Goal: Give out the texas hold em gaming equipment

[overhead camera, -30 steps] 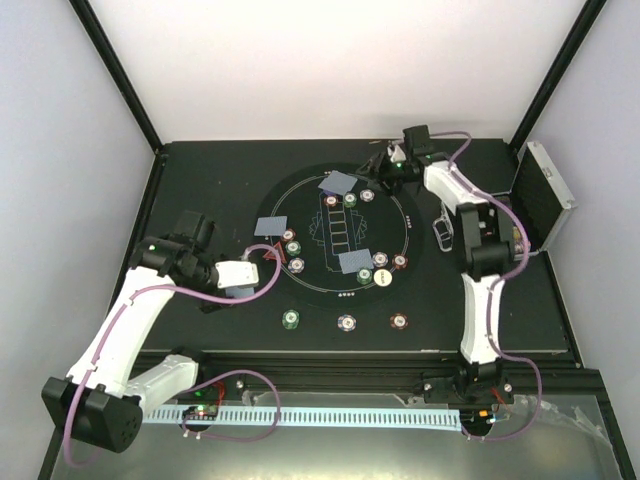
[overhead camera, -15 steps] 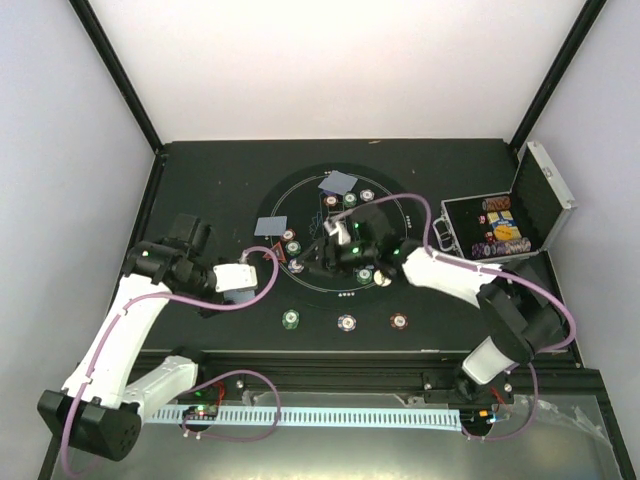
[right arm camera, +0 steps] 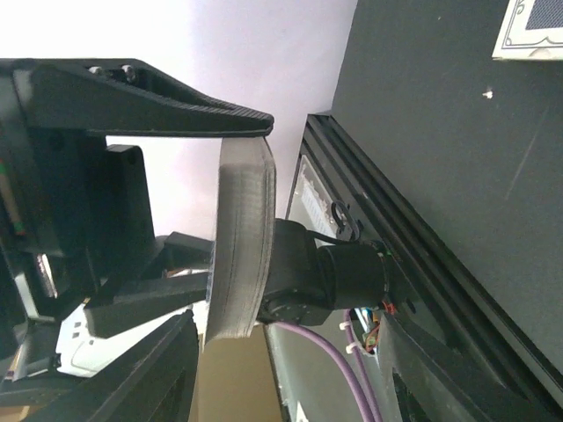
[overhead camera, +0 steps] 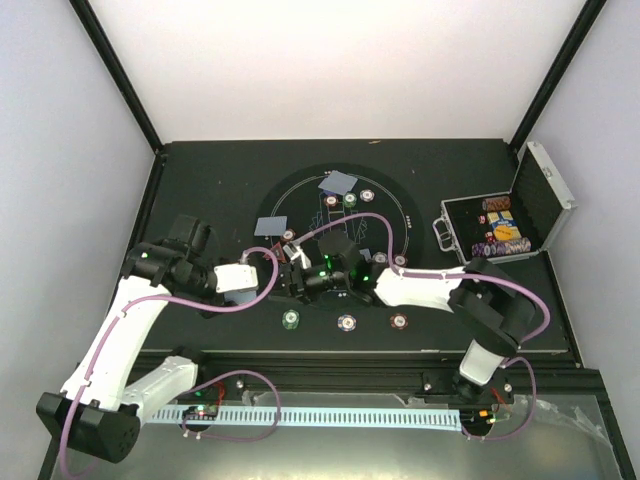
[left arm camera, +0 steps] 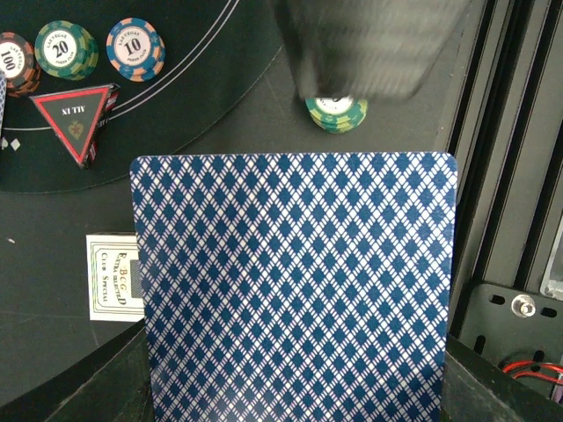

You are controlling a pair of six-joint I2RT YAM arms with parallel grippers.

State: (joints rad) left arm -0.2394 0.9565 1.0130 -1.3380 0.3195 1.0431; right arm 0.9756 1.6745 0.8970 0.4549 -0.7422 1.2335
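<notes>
The deck of cards (left arm camera: 295, 290) is the main thing here, blue diamond backs facing up, clamped tight in the left gripper (overhead camera: 246, 281) just off the left edge of the round mat (overhead camera: 395, 195). The right gripper (overhead camera: 292, 277) is right up next to it, jaws apart with nothing in them, and it's just a blur in the left wrist view. The red triangle marker (left arm camera: 77, 119) sits on the mat beside a few chips (left arm camera: 135, 48). A green chip (left arm camera: 336, 112) lies on the table beyond the deck, and a white printed card (left arm camera: 114, 277) peeks out past the deck's left side. The silver case (overhead camera: 520, 215) stands open far right
</notes>
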